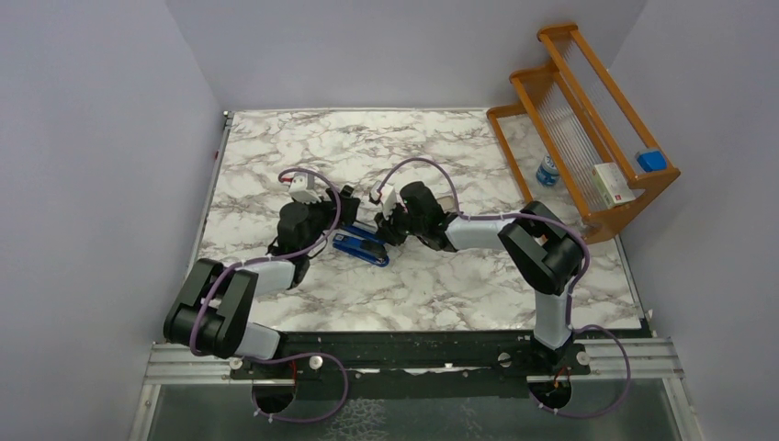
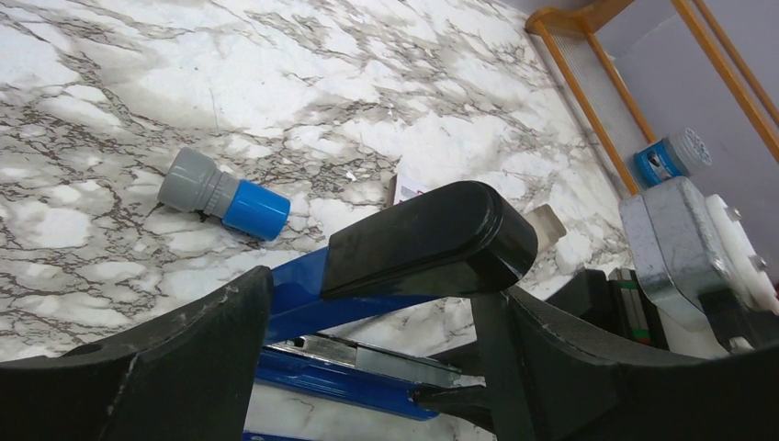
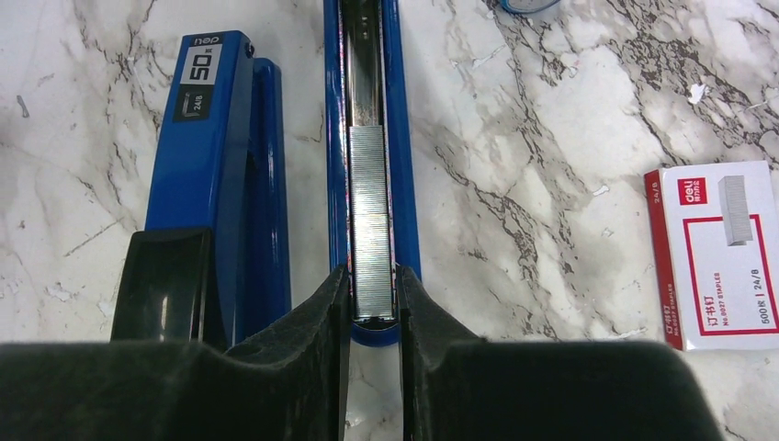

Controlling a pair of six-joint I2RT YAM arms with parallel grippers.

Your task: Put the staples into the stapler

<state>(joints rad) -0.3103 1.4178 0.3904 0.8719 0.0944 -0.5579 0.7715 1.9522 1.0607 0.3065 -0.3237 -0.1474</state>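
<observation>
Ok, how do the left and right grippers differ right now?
The left gripper stands wide open; the right gripper is nearly closed. The left gripper straddles the stapler's black-capped top arm; the right gripper pinches the staples lying in the magazine. Both have black fingers.

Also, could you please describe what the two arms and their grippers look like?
Both the left arm and the right arm have chunky black joint housings linked by pale grey-white segments, with a thin lilac cable looped along each. Each wrist carries a small white mount. The left gripper and right gripper have matte black, curved fingers, slightly scuffed, with no visible markings.
</observation>
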